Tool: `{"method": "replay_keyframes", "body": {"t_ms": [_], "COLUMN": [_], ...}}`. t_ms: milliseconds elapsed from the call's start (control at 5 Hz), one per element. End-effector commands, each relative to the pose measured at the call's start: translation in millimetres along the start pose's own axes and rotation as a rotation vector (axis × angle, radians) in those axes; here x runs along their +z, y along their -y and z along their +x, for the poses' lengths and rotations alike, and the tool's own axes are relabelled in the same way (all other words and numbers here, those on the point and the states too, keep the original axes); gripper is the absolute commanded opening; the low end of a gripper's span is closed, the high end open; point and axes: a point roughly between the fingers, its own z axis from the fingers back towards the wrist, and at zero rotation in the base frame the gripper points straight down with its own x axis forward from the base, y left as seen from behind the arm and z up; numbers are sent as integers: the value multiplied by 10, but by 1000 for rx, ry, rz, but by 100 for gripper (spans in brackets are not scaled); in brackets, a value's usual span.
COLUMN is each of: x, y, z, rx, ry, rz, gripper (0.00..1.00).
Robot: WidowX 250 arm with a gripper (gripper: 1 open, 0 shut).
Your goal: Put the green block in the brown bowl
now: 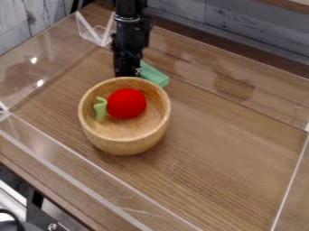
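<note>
- Brown bowl (125, 140): holds the red ball (126, 103).
- Gripper (128, 72): jaws pressed together, at the bowl's 12 o'clock.
- Green block (154, 75): outside the bowl, at its 1 o'clock. Spread jaws, align over block, then descend.

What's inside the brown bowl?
In the bowl sit a red ball and, beside it, a small green scrap. Whatever lies beneath the ball is hidden.
</note>
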Motion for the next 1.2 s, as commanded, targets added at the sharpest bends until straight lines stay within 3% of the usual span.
{"method": "replay_keyframes", "body": {"t_ms": [0,1000], "x": [219,204], "y": [-101,-195], "z": [-13,-124], "rx": [23,64], "ry": [47,66], "rz": [47,44], "gripper": [0,0]}}
